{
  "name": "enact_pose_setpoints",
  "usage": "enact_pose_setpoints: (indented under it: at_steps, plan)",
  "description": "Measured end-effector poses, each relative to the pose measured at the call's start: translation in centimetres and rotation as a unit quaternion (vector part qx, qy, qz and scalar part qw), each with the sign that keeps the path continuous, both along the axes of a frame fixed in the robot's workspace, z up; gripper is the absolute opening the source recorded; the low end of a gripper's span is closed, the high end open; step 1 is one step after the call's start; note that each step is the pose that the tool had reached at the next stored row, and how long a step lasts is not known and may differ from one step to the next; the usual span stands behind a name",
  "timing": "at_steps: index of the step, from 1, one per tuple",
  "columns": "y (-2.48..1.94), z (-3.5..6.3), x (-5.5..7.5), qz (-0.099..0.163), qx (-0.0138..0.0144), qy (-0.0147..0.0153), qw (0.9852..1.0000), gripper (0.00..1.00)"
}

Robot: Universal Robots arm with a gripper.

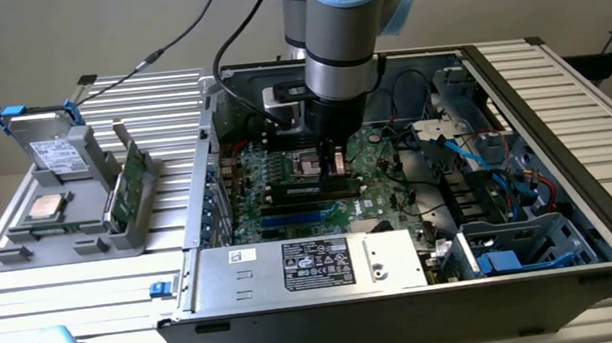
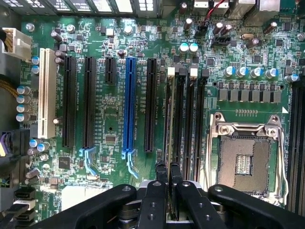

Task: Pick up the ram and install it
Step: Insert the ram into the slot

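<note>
Checking edges first: how much room did the gripper (image 2: 168, 168) have? — T1

Tight. It hung inside the open case (image 1: 386, 322), low over the mobo (image 2: 109, 129). Case walls stood on all sides, PSU (image 1: 226, 278) along the near edge, cables (image 1: 477, 156) bundled toward the exterior view's right. Only the top of the case was open, w/ the arm standing over it. — T2

Around the fingers? — T1

Black mem slots (image 2: 183, 119) ran just beside them. CPU socket (image 2: 248, 157) w/ its metal frame was near on one side, the long blue slot (image 2: 128, 105) and black card slots on the other. — T2

Surface, room? — T1

Case sat on a ribbed metal table (image 1: 83, 282). A grey rack (image 1: 57, 243) stood beside the case at the exterior view's left, well apart from the gripper. Plain pale wall behind. — T2

Jaws, ram? — T1

Clenched on the ram (image 2: 168, 124). From the wrist cam it was edge-on: a thin strip pinched between the two fingertips, running lengthwise along the mem slot nearest the card slots. Couldn't tell if it was seated or just above. Its flat faces weren't visible from that angle. — T2
</note>
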State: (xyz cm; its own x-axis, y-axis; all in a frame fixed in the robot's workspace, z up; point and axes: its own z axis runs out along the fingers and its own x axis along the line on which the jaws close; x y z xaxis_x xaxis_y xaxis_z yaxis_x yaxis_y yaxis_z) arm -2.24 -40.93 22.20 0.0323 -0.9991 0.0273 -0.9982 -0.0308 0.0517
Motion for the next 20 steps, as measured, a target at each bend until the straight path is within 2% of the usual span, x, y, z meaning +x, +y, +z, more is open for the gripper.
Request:
enact_pose_setpoints:
  at_steps: [12,18,20]
  plan:
    - [0.15,-0.14,-0.01,0.000,-0.0020,-0.0001,1.0000,0.14]
    - [0.16,-0.14,-0.01,0.000,-0.0070,-0.0001,1.0000,0.14]
    - [0.17,-0.14,-0.01,0.000,-0.0071,-0.0001,1.0000,0.14]
